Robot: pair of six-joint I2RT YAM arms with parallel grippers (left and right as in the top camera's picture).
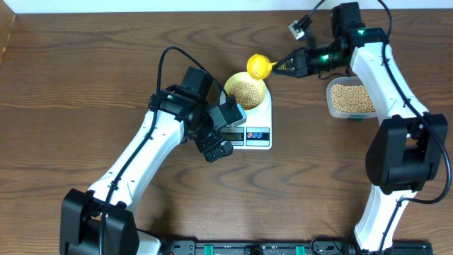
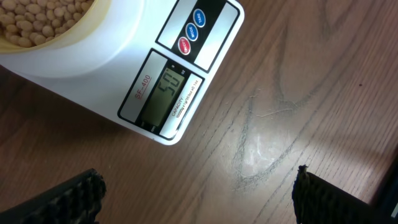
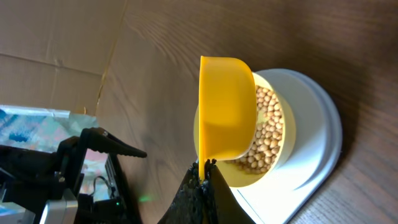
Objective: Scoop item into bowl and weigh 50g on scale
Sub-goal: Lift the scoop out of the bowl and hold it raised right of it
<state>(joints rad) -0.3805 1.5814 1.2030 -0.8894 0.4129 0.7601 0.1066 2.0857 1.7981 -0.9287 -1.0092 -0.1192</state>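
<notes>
Tabletop [image 1: 85, 92]: dark wood grain; it carries the scale, the tub and both arm bases.
Right arm [image 1: 386, 78]: runs from its base at the near right towards the far edge, passing beside the tub. It bends at the far right, and its forearm points left at the bowl.
Left arm [image 1: 141, 152]: slants from the near left up to the scale's front left corner, with the wrist bent down over the display.
Scale [image 1: 263, 117]: white, mid-table, with the bowl on its platform.
Tub [image 1: 352, 115]: clear, right of the scale and well apart from it, and partly filled with beans.
Bowl [image 1: 228, 86]: pale yellow, upright on the scale.
Scoop [image 1: 259, 66]: yellow, held tipped on its side at the bowl's far rim, its hollow turned towards the bowl.
Right gripper [image 1: 283, 67]: narrow, clamped on the scoop's handle.
Left gripper [image 2: 199, 199]: spread wide and holding nothing, over bare wood just in front of the scale.
Display [image 2: 168, 93]: grey, and appears to read 50.
Beans [image 1: 246, 92]: tan, heaped in the bowl.
</notes>
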